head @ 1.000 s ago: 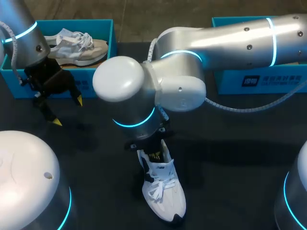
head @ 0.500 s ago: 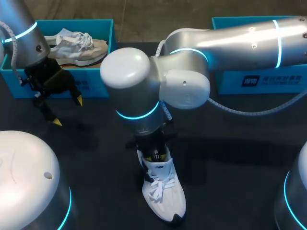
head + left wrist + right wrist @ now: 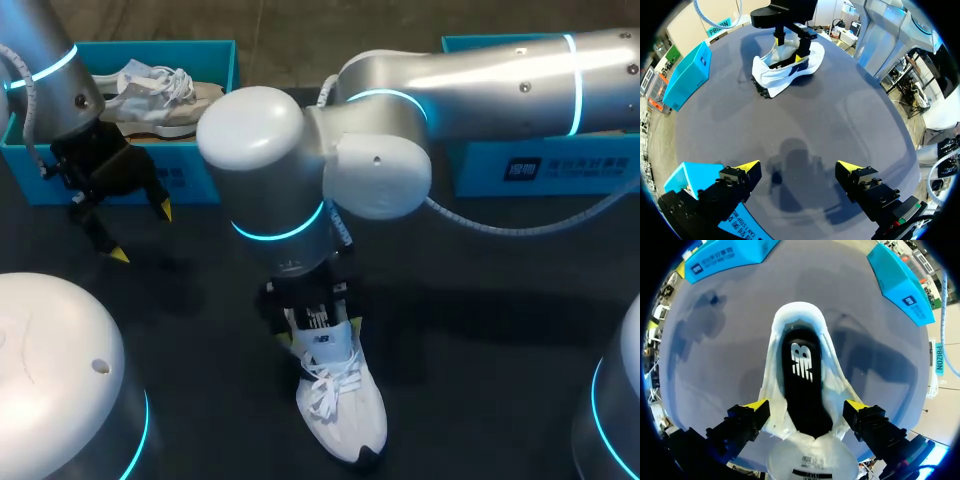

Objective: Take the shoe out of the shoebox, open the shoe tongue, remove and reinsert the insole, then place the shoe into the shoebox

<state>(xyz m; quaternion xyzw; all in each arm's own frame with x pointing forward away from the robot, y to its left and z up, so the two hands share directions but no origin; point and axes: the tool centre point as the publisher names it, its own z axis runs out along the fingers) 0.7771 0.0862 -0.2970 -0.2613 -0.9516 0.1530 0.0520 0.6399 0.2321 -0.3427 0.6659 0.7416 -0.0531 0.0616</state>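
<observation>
At mid-table, with right gripper (image 3: 806, 404) spread wide astride the collar of the shoe (image 3: 340, 400) and clamped on nothing, lower one fingertip inside, pinch insole (image 3: 802, 375) at the heel, lift straight. Leave left gripper (image 3: 799, 165), likewise spread and empty, near left box (image 3: 190, 180). Count two shoes, second shoe (image 3: 160, 95) boxed there; two boxes, with right box (image 3: 560, 165).

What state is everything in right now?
Shoe: out of the box, upright on its sole.
Tongue: pulled open.
Insole: seated inside the shoe.
Left box: holds a second shoe.
Right box: inside hidden.
Left gripper: open, empty.
Right gripper: open, fingers astride the shoe.
</observation>
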